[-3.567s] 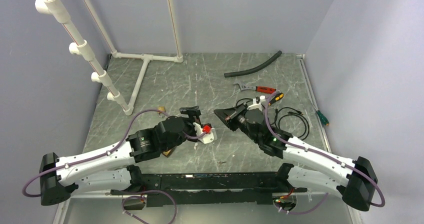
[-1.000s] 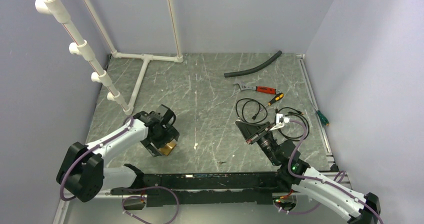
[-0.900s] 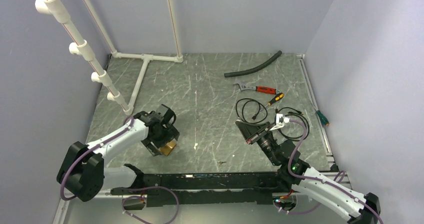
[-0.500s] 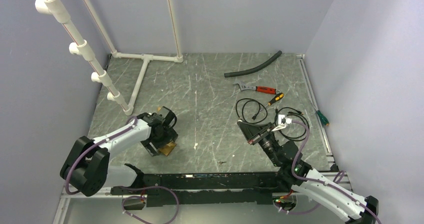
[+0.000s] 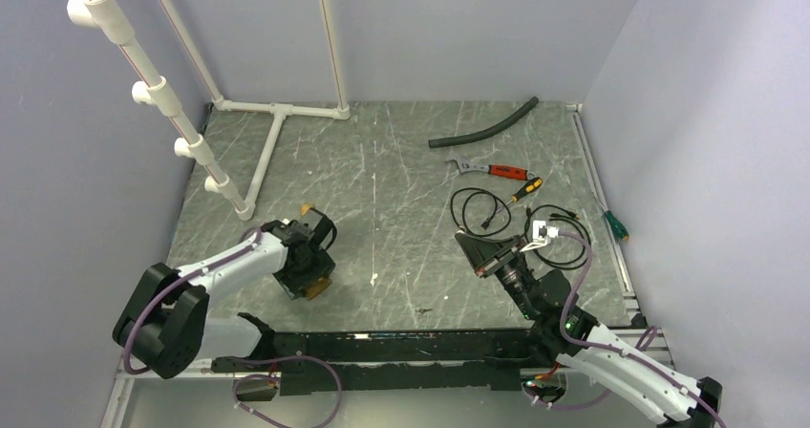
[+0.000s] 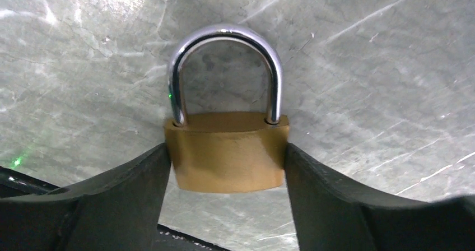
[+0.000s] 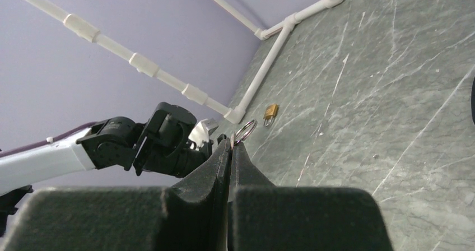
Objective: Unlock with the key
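nearest: left claw (image 6: 227, 150) pointed straight down over the brass padlock with the silver u-shaped shackle (image 6: 227, 167). lying flat on the grey-green marbled desk (image 6: 364, 66), shackle seated in the body, so locked by the look of it. set wide, one black finger (image 6: 112, 200) each side of the brass body, tips looking to touch both flanks. not lifted yet. gripping across the body rather than the shackle makes sense: stops the lock twisting when the key goes in. can't see the keyway from the wrist view, probably on the end facing the wrist.

across from it, got the right claw (image 7: 229, 143) pinched fully shut on the tiny brass-gold key (image 7: 245, 132). can only see its small metal ring poking past the tips, blade hidden between the pads. held up off the desk and aimed toward the left arm, presumably to have the key pre-gripped and ready to line up once the lock is pinned.

judging the step as securing the lock; insertion and turn not started.

further out, spot a second small brass lock (image 7: 270, 111) loose by the foot of the white plastic pipe frame (image 5: 282, 111), apart from both claws. far right: black cable coils (image 5: 485, 222), red-handled wrench (image 5: 487, 169), black hose (image 5: 478, 134), well apart from the work.
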